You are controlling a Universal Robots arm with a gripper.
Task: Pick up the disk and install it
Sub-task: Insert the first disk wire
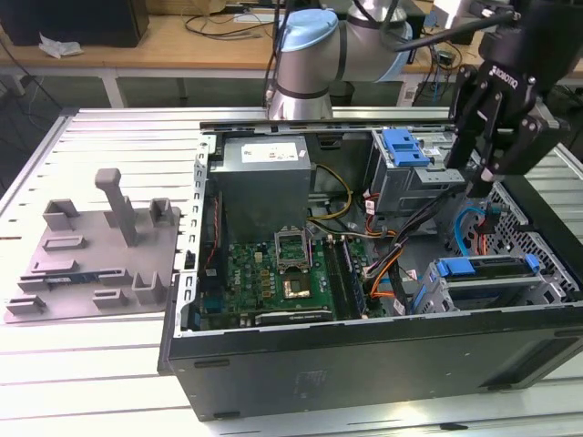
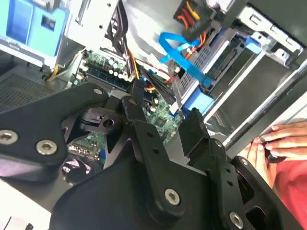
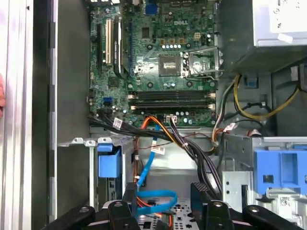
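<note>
Now, pincer [image 1: 466,177]: spread, holding nothing, above the drive end of the open computer case [image 1: 364,364].
Disk [image 1: 483,267]: in the low drive cage inside the case, blue bracket showing, apart from the pincer.
In the way: blue cable [image 3: 158,193], orange and black wires under the pincer.
Around: power supply [image 1: 264,177], motherboard [image 1: 273,273], grey fixture [image 1: 91,255] on the table [image 1: 91,382]; a hand [image 2: 278,141] by the case.
</note>
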